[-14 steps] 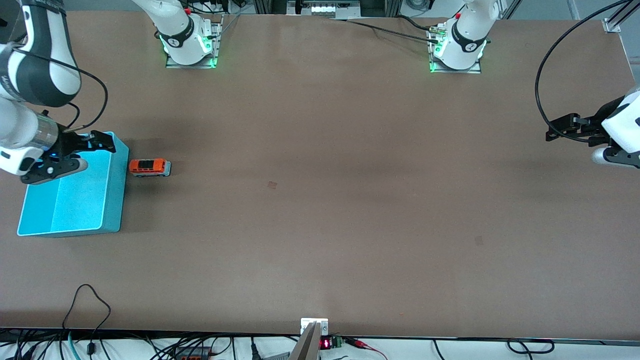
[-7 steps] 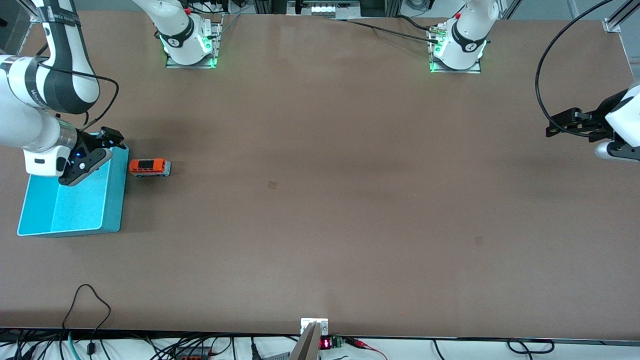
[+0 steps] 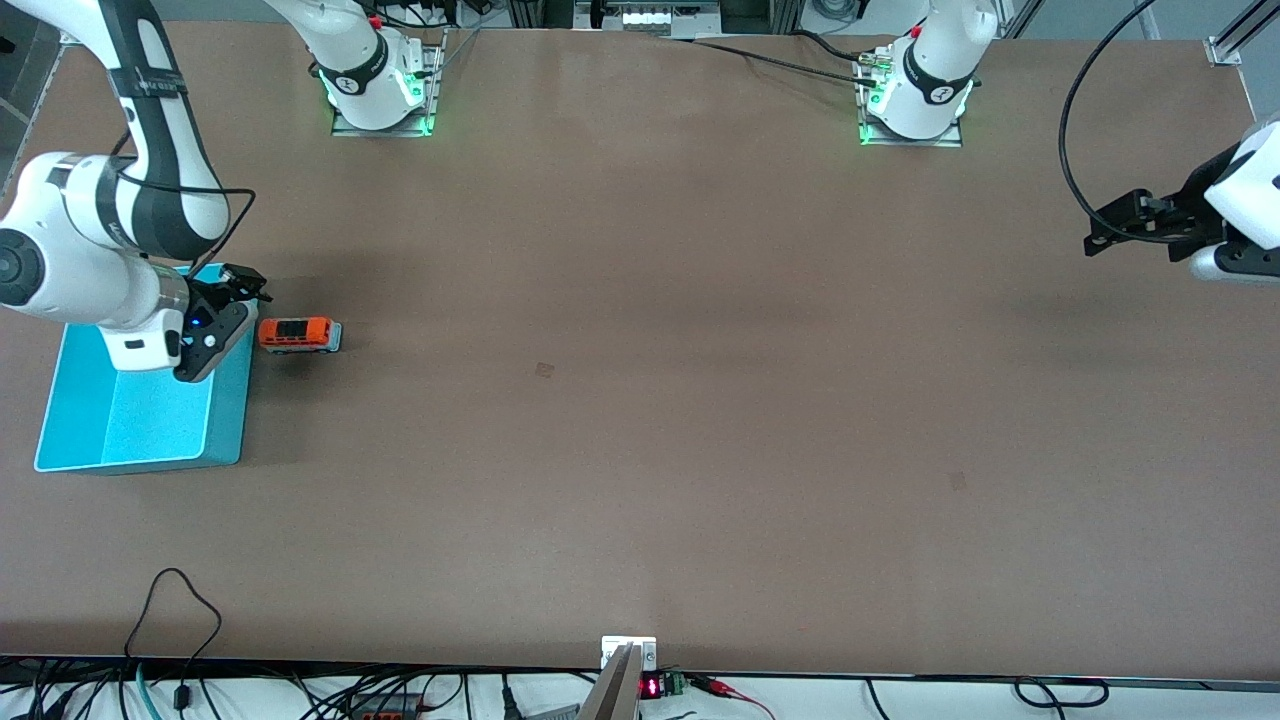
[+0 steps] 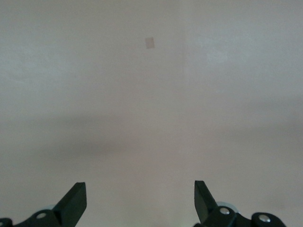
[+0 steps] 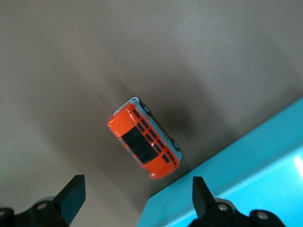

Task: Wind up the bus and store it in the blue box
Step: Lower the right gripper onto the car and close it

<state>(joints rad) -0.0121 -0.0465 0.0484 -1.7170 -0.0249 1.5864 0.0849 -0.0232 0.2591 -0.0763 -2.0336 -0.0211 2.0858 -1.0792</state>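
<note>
The right gripper [image 3: 243,283], wide open and empty, is hanging over the rectangular light-blue plastic box [image 3: 228,420]; beside the box, the small orange toy bus [image 3: 298,334] is risking a nudge. Left gripper [image 3: 1100,240], open, is waiting.

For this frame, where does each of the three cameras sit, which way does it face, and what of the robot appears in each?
Front view: high across the table, facing both bases; shows both arms, the right end effector over the rectangular light-blue plastic box, the small orange toy bus beside the box, and the waiting left end effector.
Left wrist view: looks down at bare brown tabletop; its own open fingertips show.
Right wrist view: looks down at the bus and a box edge; open fingertips show.
Shared: front and right wrist views both show bus and box.
</note>
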